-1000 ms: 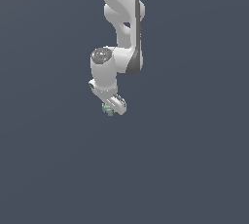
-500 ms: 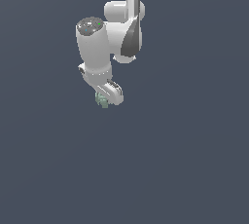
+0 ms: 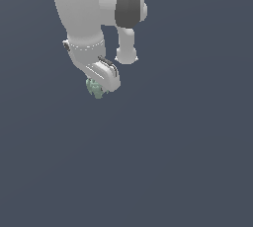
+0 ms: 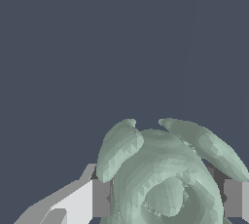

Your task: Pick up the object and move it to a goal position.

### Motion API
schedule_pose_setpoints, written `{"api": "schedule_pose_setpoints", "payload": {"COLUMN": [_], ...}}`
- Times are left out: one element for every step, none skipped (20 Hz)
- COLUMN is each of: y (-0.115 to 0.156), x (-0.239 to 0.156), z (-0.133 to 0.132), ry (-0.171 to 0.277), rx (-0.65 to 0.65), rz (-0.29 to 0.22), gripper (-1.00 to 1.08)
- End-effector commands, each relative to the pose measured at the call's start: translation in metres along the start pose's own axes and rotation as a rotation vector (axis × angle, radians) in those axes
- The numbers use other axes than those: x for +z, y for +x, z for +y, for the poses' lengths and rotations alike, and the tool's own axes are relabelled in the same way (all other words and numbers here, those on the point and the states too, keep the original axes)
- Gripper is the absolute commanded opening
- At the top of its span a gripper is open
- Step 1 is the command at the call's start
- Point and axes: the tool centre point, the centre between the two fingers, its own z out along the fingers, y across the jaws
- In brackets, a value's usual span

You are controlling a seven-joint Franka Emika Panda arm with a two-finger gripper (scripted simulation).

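**Object held in the jaws, upper left of the exterior view**

Object (image 3: 95,88) sits at the tip of the gripper (image 3: 99,84), in the upper left part of the exterior view. It is small, pale grey-green and knobbly, and only its lower part shows below the white gripper body. Behind it is plain dark blue-grey background; the object and the gripper touch nothing else that can be seen.

The arm (image 3: 79,9) comes down from the top edge of the exterior view, a thick white link with a dark grey joint cover to its right. A second, thinner white link hangs just beside it, toward the exterior view's right.

In the wrist view the object (image 4: 165,179) fills the lower middle of the frame. Its surface is made of rounded, petal-like lobes curling around a hollow centre. A grey finger pad (image 4: 101,198) presses against one flank and another pad (image 4: 232,197) shows at the opposite flank, near the frame's right edge. The jaws are closed on the object, one on each side. The gripper (image 4: 167,198) runs out of the frame at the bottom. Everything else in the wrist view is the same flat dark background.
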Motion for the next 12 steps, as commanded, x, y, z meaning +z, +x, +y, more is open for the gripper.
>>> {"api": "schedule_pose_setpoints", "payload": {"y": [0.006,0.008,0.011,0.013,0.015,0.017,0.02,0.022,0.024,0.026,0.027,0.029], "x": [-0.025,-0.035,-0.045,-0.054,-0.063,-0.071,-0.08,-0.088,-0.096,-0.103,-0.11,-0.117], "z": [-0.001,-0.001,-0.001,-0.002,-0.003,-0.003,-0.003,-0.004,-0.005,-0.005,-0.005,-0.006], "ry": [-0.001,-0.001,-0.001,-0.001,-0.001,-0.001,-0.001,0.0,0.0,0.0,0.0,0.0], "rx": [0.0,0.0,0.0,-0.001,-0.001,-0.001,-0.001,-0.001,-0.001,-0.001,-0.002,-0.002], "rz": [-0.001,-0.001,-0.001,-0.001,-0.001,-0.001,-0.001,-0.001,-0.001,-0.001,-0.001,-0.001], "gripper": [-1.0,-1.0,-1.0,-1.0,-1.0,-1.0,-1.0,-1.0,-1.0,-1.0,-1.0,-1.0]}}
